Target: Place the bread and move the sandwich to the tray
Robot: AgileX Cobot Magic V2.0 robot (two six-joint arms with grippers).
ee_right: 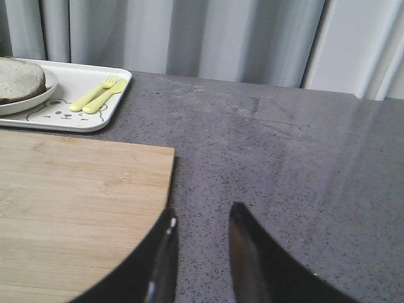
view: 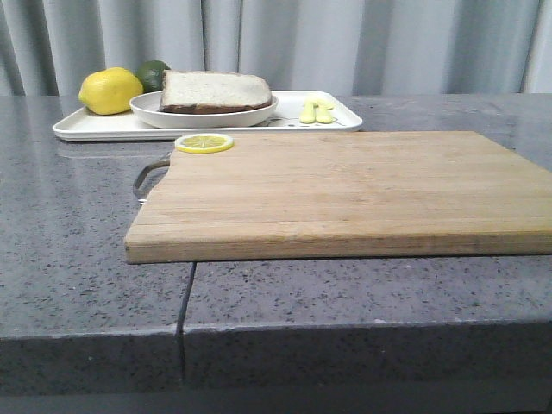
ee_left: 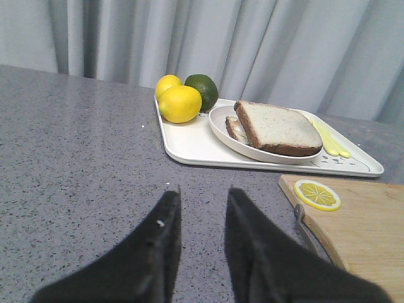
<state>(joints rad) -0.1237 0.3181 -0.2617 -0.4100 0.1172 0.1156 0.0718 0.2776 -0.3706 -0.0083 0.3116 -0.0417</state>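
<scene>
Bread (view: 216, 90), the thick dark-crusted slice, lay on top of the sandwich in the round white plate (view: 148, 110), and the plate already sat on the tray (view: 86, 128) at the far left of the counter, so by these views the task looked all but finished. Little remained to go wrong, though a careless sweep of the left gripper (ee_left: 203, 211), which hung nearest the tray, could have nudged the tray's rim or tipped the top slice off the thinner slice beneath it; no egg was visible under the bread. The tray also held two lemons (ee_left: 180, 103), a lime (ee_left: 202, 89) and a yellow fork and knife set (view: 316, 111) beside the plate. The wooden cutting board (view: 345, 190) carried only a lemon slice (view: 204, 143) at its far-left corner. Both the left gripper and the right gripper (ee_right: 201, 233) were empty, fingers parted, hovering over the grey countertop (view: 78, 216) and gripping nothing.
</scene>
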